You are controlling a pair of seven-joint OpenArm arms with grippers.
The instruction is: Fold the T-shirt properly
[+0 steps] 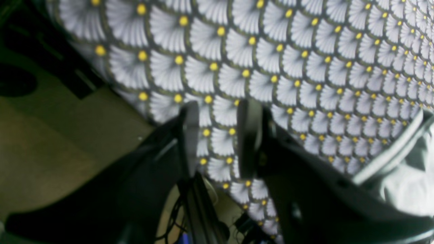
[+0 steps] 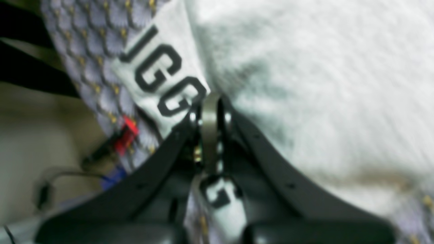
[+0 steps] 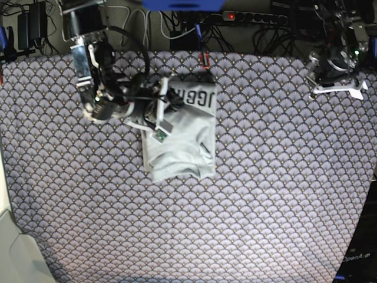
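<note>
Left wrist view: the left claw (image 1: 218, 135) hangs over the scallop-patterned tablecloth (image 1: 271, 67), its two fingers apart with only cloth showing in the gap between them. The floor (image 1: 51, 142) appears at 9 o'clock, past the table edge. A pale grey shape sits at 4 o'clock; too blurred to tell what it is.

Right wrist view: only here is the grip itself visible. The right claw (image 2: 210, 112) is pressed together on a fold of the T-shirt (image 2: 305, 84), at the line where the plain grey side meets a strip with black block letters (image 2: 159, 74) (they read roughly "JGG"). More lettered fabric lies under the claw at 6 o'clock. A red item (image 2: 126, 135) sits at 8 o'clock on the tablecloth.

Base view: the whole layout shows. The T-shirt (image 3: 182, 147) lies partly folded near the table's far edge, left of centre, its long axis running from 12 to 6 o'clock, lettered strip at the 12 o'clock end. The right arm reaches in from 10 o'clock, the right claw (image 3: 166, 97) at the garment's upper left corner. The left claw (image 3: 336, 88) hangs at 2 o'clock, well apart from the shirt. A power strip (image 3: 253, 17) lies beyond the table.
</note>
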